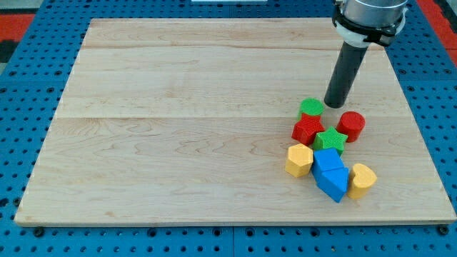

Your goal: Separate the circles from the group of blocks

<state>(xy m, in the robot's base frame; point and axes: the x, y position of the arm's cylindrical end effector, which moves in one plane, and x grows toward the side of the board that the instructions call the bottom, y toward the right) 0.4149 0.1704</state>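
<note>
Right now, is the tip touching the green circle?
Cannot tell. In the camera view my tip ends right at the upper right edge of the green circle; no board shows between them, but the single angle cannot confirm contact.

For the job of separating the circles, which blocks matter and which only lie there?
Job: green circle, red circle, my tip just right of the green circle.
Lying about: red star, green star, yellow hexagon, two blue blocks, yellow block.
</note>
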